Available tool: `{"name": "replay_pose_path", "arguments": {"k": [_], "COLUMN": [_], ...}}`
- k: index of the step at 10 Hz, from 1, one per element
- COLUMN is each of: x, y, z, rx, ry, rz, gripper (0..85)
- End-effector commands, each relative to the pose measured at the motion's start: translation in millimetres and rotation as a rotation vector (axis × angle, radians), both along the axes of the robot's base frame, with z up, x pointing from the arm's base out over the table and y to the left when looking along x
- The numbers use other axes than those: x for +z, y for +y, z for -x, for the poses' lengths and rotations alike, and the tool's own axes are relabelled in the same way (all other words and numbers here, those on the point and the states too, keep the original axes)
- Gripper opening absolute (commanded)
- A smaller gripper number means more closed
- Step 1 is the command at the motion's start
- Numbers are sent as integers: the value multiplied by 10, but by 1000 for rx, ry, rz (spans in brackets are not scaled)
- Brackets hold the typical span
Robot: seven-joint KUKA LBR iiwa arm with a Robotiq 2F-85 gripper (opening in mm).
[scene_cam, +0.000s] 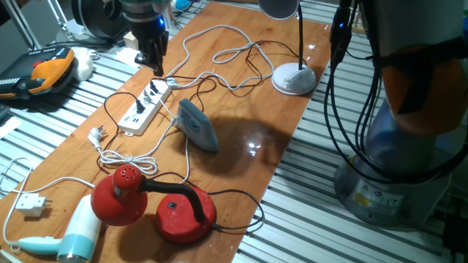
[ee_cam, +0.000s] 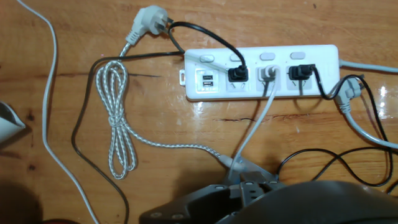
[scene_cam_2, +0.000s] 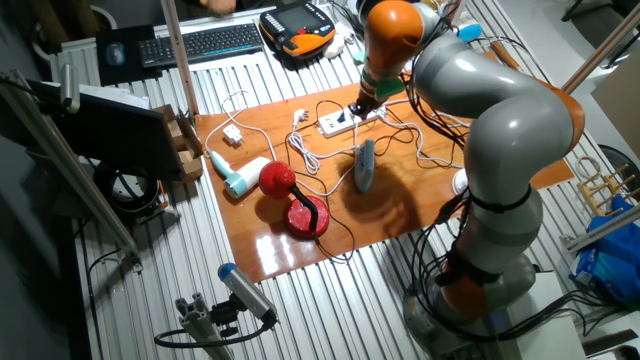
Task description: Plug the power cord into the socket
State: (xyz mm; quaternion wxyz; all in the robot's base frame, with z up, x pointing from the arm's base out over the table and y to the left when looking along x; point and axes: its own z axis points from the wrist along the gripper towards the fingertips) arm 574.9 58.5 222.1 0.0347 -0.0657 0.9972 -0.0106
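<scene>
the socket [ee_cam: 261,71], a long white strip, lay flat on the wooden table [ee_cam: 155,162] with its long axis running left to right across the hand view. three plugs sat in its outlets: a black one [ee_cam: 238,74], a white one [ee_cam: 268,73] and another black one [ee_cam: 300,71]. the power cord [ee_cam: 205,36] arced from the left black plug up and back toward a grey-white plug [ee_cam: 149,17] lying loose on the table, so this plug appeared already seated, its face pointing down into the strip. the gripper [scene_cam: 154,64] hovered just above the far end of the strip in one fixed view, fingers pointing downward; the strip therefore lay directly beneath and slightly ahead of it. only one arm was present. whether the claw was released or clenched could not be told: the fingers were dark and small in both fixed views and showed only as a dark grey shape along the bottom edge of the hand view. judged from this, the insertion seemed done or nearly so.
</scene>
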Motion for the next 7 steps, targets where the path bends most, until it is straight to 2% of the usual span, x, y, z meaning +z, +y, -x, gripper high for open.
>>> {"name": "replay_pose_path", "arguments": {"k": [1, 3, 7], "x": [2, 13, 5], "y": [3, 3, 26], "z": [1, 11, 14], "rx": [0, -11, -21], "ry": [-2, 3, -11], "rz": [0, -5, -2], "gripper": [0, 0, 0]}}
